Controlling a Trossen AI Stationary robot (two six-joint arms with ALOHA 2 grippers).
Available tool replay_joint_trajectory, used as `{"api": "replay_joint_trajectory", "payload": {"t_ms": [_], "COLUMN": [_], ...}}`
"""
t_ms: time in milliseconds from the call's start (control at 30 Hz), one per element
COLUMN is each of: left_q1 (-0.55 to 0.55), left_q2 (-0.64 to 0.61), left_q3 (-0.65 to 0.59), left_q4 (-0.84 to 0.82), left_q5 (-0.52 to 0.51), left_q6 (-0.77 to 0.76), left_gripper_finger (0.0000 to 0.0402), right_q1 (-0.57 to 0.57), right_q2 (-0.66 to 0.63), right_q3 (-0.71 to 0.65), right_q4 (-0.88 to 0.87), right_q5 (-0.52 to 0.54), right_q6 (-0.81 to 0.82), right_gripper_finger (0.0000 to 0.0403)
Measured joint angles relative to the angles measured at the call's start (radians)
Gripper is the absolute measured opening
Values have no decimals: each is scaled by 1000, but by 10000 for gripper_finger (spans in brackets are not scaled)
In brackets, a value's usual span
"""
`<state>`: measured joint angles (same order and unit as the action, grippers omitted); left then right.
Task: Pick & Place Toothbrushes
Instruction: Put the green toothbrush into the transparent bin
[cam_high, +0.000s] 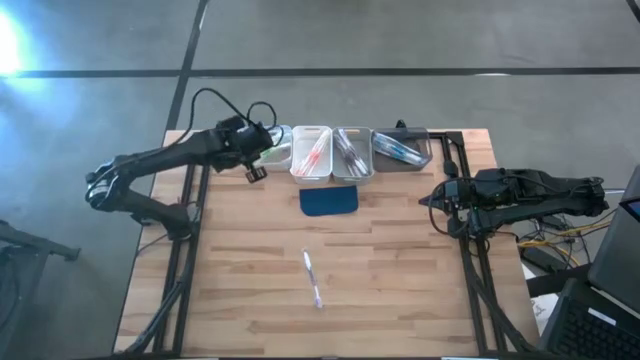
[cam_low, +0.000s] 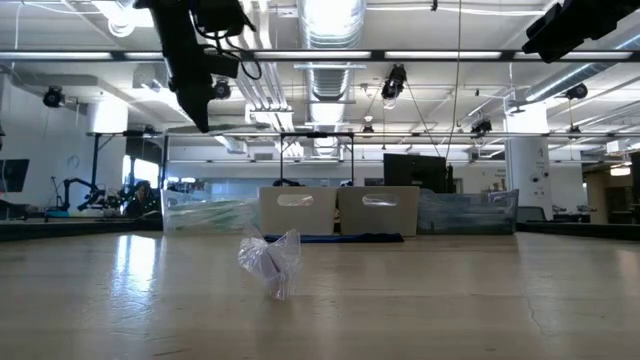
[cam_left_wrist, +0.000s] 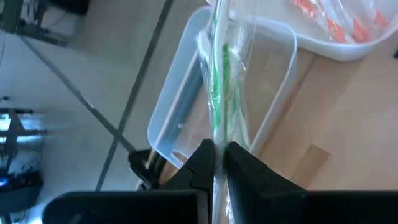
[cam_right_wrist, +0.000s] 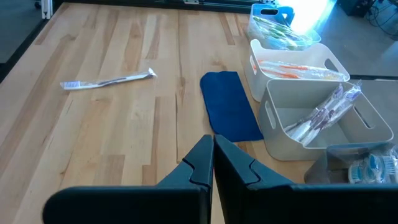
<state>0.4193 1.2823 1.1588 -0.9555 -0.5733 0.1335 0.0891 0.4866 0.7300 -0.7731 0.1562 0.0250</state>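
Four bins stand in a row at the table's far edge: a clear one (cam_high: 278, 150), a white one with orange-red toothbrushes (cam_high: 311, 152), a white one with greyish toothbrushes (cam_high: 351, 152), and a clear one with blue toothbrushes (cam_high: 401, 148). My left gripper (cam_left_wrist: 217, 163) hangs over the leftmost clear bin (cam_left_wrist: 166, 115), shut on a wrapped green toothbrush (cam_left_wrist: 217, 87). Another wrapped toothbrush (cam_high: 312, 277) lies flat on the wood in the near middle. My right gripper (cam_right_wrist: 213, 155) waits shut at the right side (cam_high: 435, 197), holding nothing. My left gripper pinches one end of the green toothbrush, in its clear wrapper (cam_left_wrist: 219, 140), between its two fingers. The toothbrush runs on ahead in line with the fingers, slanting down over the clear bin. Whether its far end touches the bin I cannot tell.
A dark blue pad (cam_high: 329, 201) lies just in front of the two white bins. The near half of the wooden table (cam_high: 400, 290) holds only the loose toothbrush. Black frame rails run along the left and right edges.
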Motion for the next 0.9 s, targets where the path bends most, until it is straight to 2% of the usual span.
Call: {"api": "replay_joint_trajectory", "payload": {"t_ms": [133, 433, 667, 900], "left_q1": [52, 156, 185, 214], "left_q2": [0, 0, 5, 62], "left_q3": [0, 0, 0, 0], "left_q4": [37, 50, 106, 136], "left_q5": [16, 67, 68, 67], "left_q6": [55, 58, 81, 116], "left_gripper_finger": [28, 28, 28, 28], "right_q1": [0, 0, 0, 0], "right_q2": [0, 0, 0, 0], "right_q3": [0, 0, 0, 0], "right_q4": [0, 0, 0, 0], "right_q5": [0, 0, 0, 0], "right_q6": [0, 0, 0, 0], "right_gripper_finger": [8, 8, 8, 8]}}
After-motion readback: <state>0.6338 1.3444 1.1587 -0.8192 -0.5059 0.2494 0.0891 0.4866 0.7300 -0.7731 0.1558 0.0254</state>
